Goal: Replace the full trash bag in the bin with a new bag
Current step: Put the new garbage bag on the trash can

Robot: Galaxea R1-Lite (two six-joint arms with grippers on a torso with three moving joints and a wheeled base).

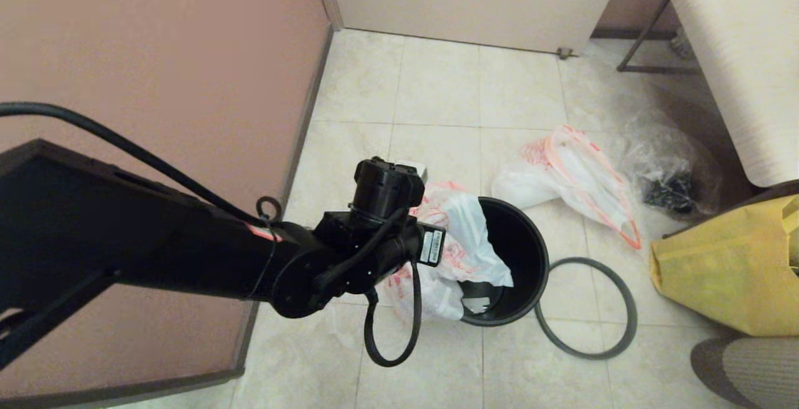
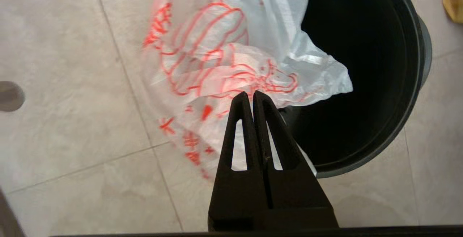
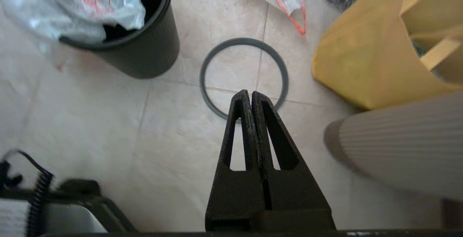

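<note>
- Black plastic fingers of the left gripper [image 2: 251, 94] are pressed tip to tip above the near rim of the small round black plastic bin [image 1: 530, 253]; whether a fold of film is pinched between them cannot be told.
- Thin white plastic new bag with orange-red printed lettering [image 2: 220, 67] lies just past those tips, draped over the bin's rim, part hanging outside toward the tiled floor [image 1: 437, 84], part inside the mouth.
- Grey hoop [image 1: 615, 296] lies flat on the tiles beside the bin.
- Translucent white full trash bag with an orange band [image 1: 574, 178] lies on the floor beyond the bin.
- Right gripper [image 3: 250, 94], clenched on nothing, hangs above the hoop's near edge, beside a yellow bag [image 3: 361, 56].
</note>
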